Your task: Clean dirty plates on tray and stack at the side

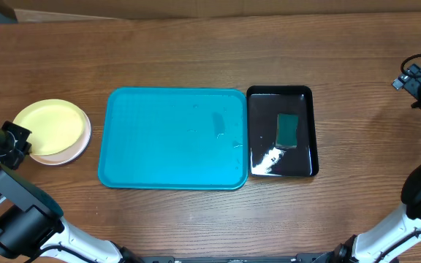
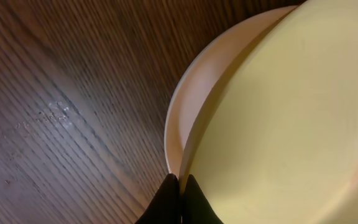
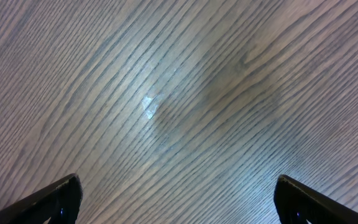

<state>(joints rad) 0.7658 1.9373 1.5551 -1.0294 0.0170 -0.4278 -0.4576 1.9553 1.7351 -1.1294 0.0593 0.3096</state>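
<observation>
A pale yellow-green plate [image 1: 47, 126] is held above a white plate [image 1: 81, 145] on the table, left of the teal tray [image 1: 174, 139]. The tray holds no plates. My left gripper [image 1: 14, 143] is at the plates' left edge. In the left wrist view its black fingers [image 2: 166, 202] are pinched together on the rim of the yellow-green plate [image 2: 291, 124], with the white plate [image 2: 194, 93] showing beneath it. My right gripper [image 1: 409, 79] hovers at the far right of the table, open over bare wood [image 3: 179, 186].
A glossy black tray [image 1: 263, 131] with a green sponge [image 1: 287, 130] and some white foam sits against the right side of the teal tray. Cardboard shows along the far table edge.
</observation>
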